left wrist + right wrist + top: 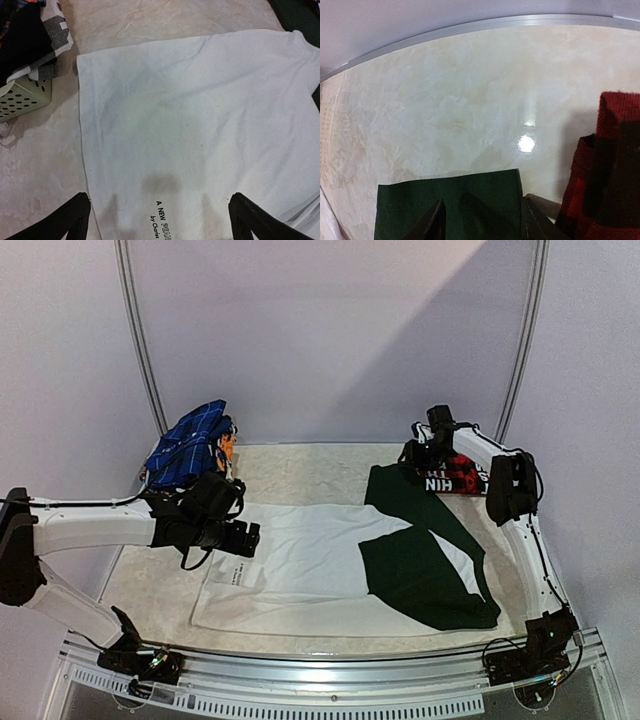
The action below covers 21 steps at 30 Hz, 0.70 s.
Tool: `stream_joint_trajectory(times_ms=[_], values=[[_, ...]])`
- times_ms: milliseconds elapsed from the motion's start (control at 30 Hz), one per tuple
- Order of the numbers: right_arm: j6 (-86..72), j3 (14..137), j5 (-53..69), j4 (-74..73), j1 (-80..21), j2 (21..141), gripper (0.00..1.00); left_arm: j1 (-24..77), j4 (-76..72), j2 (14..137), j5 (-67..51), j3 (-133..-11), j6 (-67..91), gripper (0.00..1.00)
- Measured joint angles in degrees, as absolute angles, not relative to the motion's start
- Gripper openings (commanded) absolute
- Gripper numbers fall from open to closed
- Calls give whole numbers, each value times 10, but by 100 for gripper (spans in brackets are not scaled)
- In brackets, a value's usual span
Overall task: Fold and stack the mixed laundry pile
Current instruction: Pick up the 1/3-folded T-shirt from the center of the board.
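White T-shirt flat on the desk, centre.
Left claw wide open above its left part; right claw straddles the dark green part at its far edge, grip unclear. Plaid shirt far right, blue checked cloth far left.

The table before me is a pale, marbled slab with a metal rim at its far edge. Flat across its middle lies the white T-shirt, its dark green parts toward my right. The red-and-black plaid shirt sits far right, just beside the green. A white perforated basket stands far left, near the T-shirt's corner.
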<state>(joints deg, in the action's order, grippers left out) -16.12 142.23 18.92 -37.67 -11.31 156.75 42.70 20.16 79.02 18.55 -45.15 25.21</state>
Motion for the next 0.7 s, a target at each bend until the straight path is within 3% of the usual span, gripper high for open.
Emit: stream_joint_trajectory(times_ms=[267,500,700], values=[[-178,1423,244,-358,-111,1578,28,427,201,792,185,-458,253,98],[-181,1423,245,-358,-111,1583,1,427,202,794,185,-458,253,98],[-179,1423,241,-359,-111,1583,0,427,202,794,185,-458,253,98]])
